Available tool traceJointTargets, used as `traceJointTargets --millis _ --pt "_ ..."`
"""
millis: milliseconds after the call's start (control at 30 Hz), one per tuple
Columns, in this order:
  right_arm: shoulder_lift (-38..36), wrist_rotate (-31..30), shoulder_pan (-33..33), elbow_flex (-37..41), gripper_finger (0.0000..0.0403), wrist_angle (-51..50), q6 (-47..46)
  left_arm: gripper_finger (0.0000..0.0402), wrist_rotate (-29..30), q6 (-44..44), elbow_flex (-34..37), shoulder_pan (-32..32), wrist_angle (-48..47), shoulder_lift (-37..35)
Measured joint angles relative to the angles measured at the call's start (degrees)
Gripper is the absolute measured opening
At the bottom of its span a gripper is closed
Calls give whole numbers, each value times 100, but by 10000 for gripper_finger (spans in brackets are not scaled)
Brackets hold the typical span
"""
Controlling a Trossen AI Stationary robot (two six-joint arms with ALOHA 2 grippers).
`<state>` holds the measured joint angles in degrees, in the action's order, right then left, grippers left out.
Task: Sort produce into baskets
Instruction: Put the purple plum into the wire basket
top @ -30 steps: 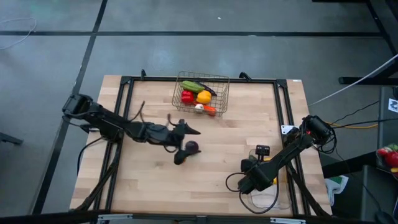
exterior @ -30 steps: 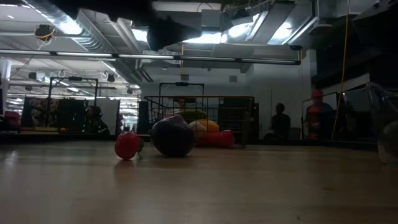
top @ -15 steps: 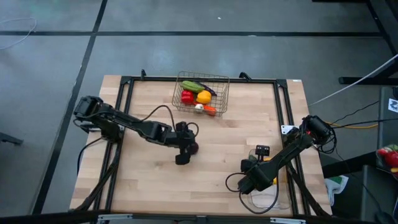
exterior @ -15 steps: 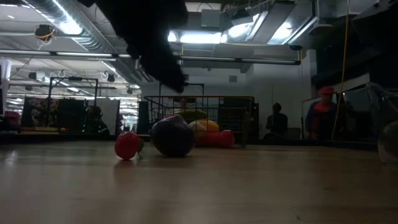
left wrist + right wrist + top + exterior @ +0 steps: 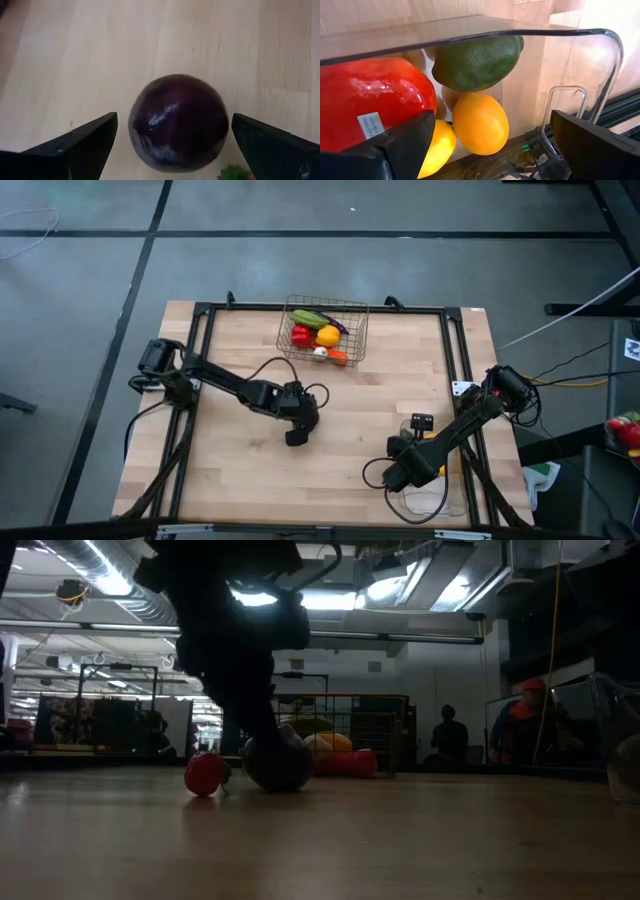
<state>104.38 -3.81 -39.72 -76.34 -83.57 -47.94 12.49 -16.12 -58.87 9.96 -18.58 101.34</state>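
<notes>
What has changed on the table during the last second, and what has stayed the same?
The left gripper swung over the purple fruit and came down; its open fingers now straddle the fruit without gripping it. Nothing was taken hold of or let go. The purple fruit and the small red fruit beside it have not moved. The wire basket and its produce are unchanged, and the right gripper still rests open at the clear tray.

Purple fruit half behind left arm
</notes>
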Motion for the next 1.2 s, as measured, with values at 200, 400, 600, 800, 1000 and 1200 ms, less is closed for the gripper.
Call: traceJointTargets --millis 200,400,600,800,1000,1200 --pt "0 0 0 0 392 12 0 391 2 3 0 0 98 218" --pt "0 0 0 0 392 19 0 389 6 14 0 -32 144 339" --pt "0 1 0 0 392 41 0 352 50 37 2 -124 161 334" --pt "0 0 0 0 392 123 0 311 61 -4 2 -188 167 332" --pt "0 0 0 0 392 129 0 310 61 -52 -52 -187 123 332" --pt "0 0 0 0 392 129 0 312 59 113 -485 -276 97 332"
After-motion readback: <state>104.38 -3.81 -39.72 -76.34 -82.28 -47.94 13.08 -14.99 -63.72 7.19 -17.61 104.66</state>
